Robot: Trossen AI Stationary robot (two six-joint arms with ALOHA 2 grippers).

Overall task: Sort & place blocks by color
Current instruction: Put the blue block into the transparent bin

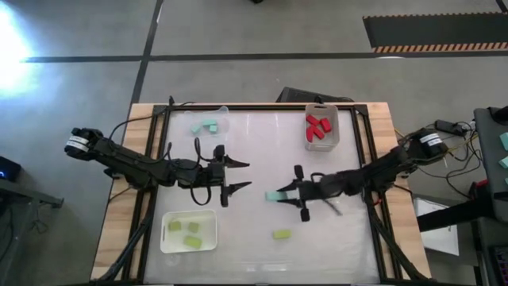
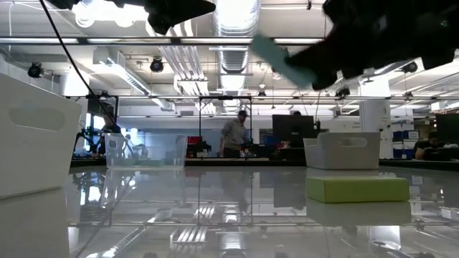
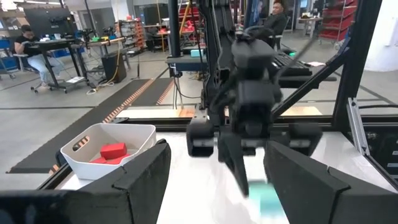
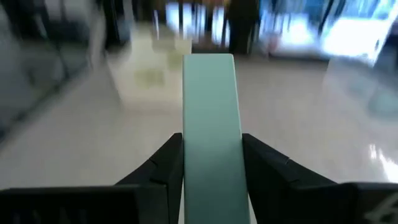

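A light teal block (image 4: 210, 118) sticks out of my right gripper (image 4: 211, 149), which is shut on it above the table's middle (image 1: 287, 195). In the low view the block (image 2: 281, 59) hangs high over the table. One yellow-green block (image 1: 282, 234) lies flat on the table nearer the front edge (image 2: 356, 188). My left gripper (image 1: 240, 176) waits open at mid-table left, facing the right arm, with nothing between its fingers (image 3: 217, 186). My right gripper pinches the teal block's two long sides (image 4: 186, 155) between its two fingers. The fingers come about level from the table's right side, and the block lies along them, reaching out past their tips. The block is lifted clear of the table.
A white tray (image 1: 337, 119) with red blocks stands at the far right. A clear tray (image 1: 225, 121) with teal blocks stands at the far left. A white tray (image 1: 167, 238) with yellow-green blocks stands at the near left. People move in the room behind the table.
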